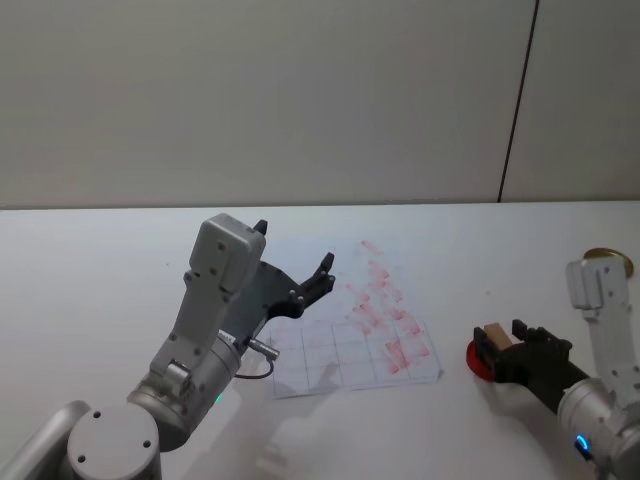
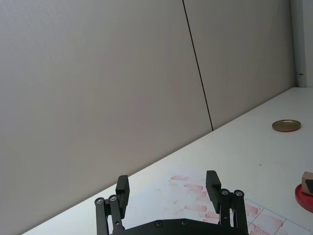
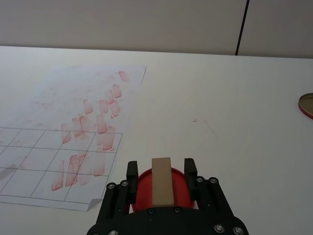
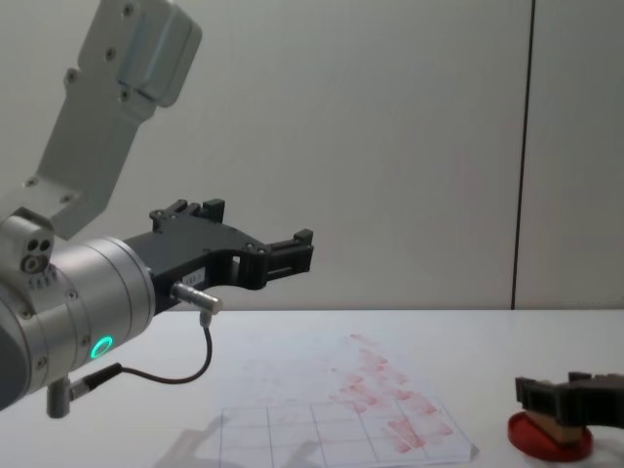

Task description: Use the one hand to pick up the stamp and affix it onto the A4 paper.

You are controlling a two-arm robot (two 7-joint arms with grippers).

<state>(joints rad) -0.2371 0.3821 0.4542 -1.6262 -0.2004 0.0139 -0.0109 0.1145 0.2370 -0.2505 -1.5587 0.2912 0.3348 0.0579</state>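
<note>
Right claw (image 3: 161,167) low over the red ink pad (image 3: 179,188), released: jaws part-way apart, straddling the stamp (image 3: 161,183), with red pad showing in the gap on each side, so no grip as far as I can judge. The stamp, a small tan wooden block, sits on the ink pad between the fingers. The A4 paper (image 3: 58,107) lies flat on the worktop (image 3: 220,112), near the ink pad on the robot's left, gridded and already covered in smudged red marks. A round brass-coloured lid (image 3: 307,104) sits well beyond the ink pad on the right. Left claw (image 2: 167,182) is idle, spread wide, raised high, well left of the ink pad. Progress: early. Approach done; clench, lift, carry to paper and press all left.
</note>
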